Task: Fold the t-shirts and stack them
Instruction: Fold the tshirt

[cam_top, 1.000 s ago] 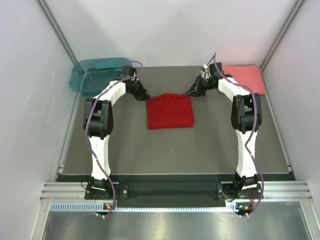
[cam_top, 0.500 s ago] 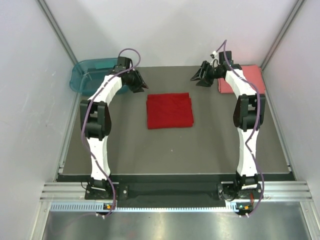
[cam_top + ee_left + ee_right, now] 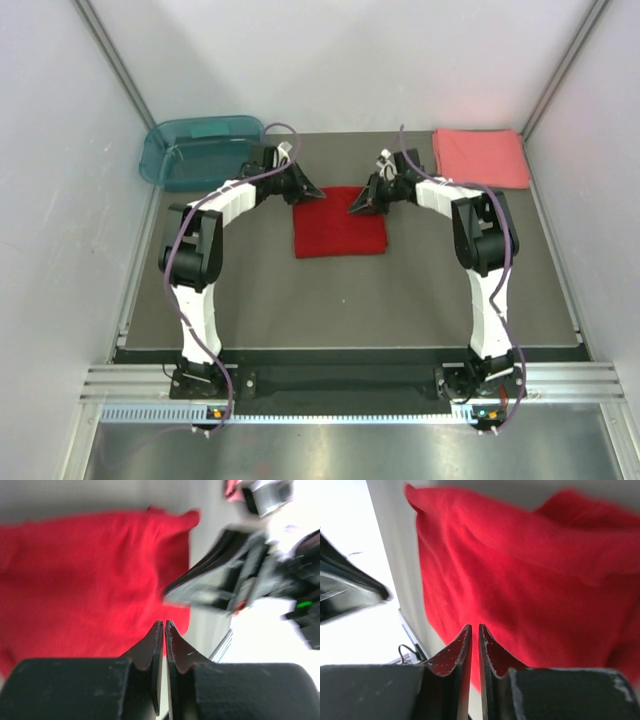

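deep red folded cloth t-shirt (image 3: 340, 228) is laid at surface (image 3: 240, 300) centre; coral-pink folded cloth t-shirt (image 3: 482, 157) at far right corner. left end effector (image 3: 314, 192), right end effector (image 3: 358, 208) closed empty at red's far edge. stacking judged next; grip needed.

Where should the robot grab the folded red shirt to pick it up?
Probably the two far corners of the red shirt, one for the left fingers, one for the right fingers, coming down from the far edge. It lies flat, folded and floppy, so two corners should keep it from sagging open.
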Tool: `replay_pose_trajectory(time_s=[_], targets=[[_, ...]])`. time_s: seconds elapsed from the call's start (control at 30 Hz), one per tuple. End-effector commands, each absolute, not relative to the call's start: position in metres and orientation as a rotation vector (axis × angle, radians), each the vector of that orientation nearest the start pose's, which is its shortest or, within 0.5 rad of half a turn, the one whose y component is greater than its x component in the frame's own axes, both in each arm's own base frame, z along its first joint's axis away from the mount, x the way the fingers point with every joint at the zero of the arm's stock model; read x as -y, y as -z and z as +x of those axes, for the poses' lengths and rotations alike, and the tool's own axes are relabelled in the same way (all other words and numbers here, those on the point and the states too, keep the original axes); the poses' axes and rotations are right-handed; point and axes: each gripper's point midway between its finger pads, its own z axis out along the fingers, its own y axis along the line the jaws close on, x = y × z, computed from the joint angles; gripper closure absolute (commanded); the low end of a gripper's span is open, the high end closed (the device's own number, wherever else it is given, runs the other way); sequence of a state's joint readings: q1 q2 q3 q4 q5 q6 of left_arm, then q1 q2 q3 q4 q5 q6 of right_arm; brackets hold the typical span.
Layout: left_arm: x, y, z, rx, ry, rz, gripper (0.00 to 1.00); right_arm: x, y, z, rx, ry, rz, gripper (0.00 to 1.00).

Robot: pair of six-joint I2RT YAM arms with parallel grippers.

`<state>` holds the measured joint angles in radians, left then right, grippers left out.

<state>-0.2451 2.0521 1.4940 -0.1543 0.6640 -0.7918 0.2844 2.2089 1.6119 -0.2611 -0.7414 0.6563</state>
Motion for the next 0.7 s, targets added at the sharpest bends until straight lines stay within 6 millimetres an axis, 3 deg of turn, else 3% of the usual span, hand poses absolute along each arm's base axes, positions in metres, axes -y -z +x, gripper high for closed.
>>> replay_pose_trajectory(time_s=[0.0,0.1,0.33,0.67], targets=[[0.26,-0.14,0.484,-2.229,1.393,-0.206,0.91,-0.286,-0.118,0.48,-2.282,-1.419,0.096,0.91],[0.259,-0.122,0.482,-2.233,1.397,-0.242,0.91,-0.287,-0.104,0.486,-2.252,-1.443,0.123,0.92],[0.261,-0.094,0.5,-2.201,1.407,-0.261,0.93,-0.275,-0.102,0.506,-2.159,-1.465,0.163,0.93],[0.255,-0.078,0.529,-2.162,1.372,-0.298,0.94,-0.254,-0.075,0.529,-2.172,-1.467,0.236,0.94]])
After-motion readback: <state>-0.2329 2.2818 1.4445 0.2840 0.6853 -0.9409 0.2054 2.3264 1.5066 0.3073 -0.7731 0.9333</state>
